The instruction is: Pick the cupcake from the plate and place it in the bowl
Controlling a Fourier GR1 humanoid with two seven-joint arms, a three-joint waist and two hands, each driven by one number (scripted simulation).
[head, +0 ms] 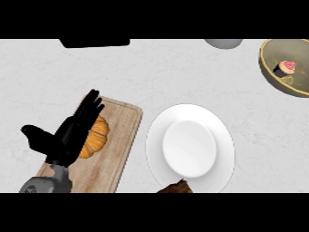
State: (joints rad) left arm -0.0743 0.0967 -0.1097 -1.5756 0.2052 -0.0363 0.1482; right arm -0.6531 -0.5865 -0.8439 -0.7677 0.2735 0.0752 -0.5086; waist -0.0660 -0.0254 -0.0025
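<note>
Nearest, brown object (176, 187) at lower edge, partly cut off, overlapping rim of white plate (190, 146); can't tell what it is. Plate bare on white bench (183, 72). Left hand (66, 136) over wooden cutting board (113, 145), fingers (89, 106) straight, thumb spread, holding nothing; orange pumpkin-like item (96, 138) partly hidden beneath. Right hand not visible. Farther, cupcake (287, 67) with pink top sits inside yellow-rimmed bowl (272, 77) at upper right. Grey round object (224, 43) and black object (94, 42) along far edge.

White counter (183, 72) with cutting board (120, 136), plate (190, 145), bowl (297, 86).
</note>
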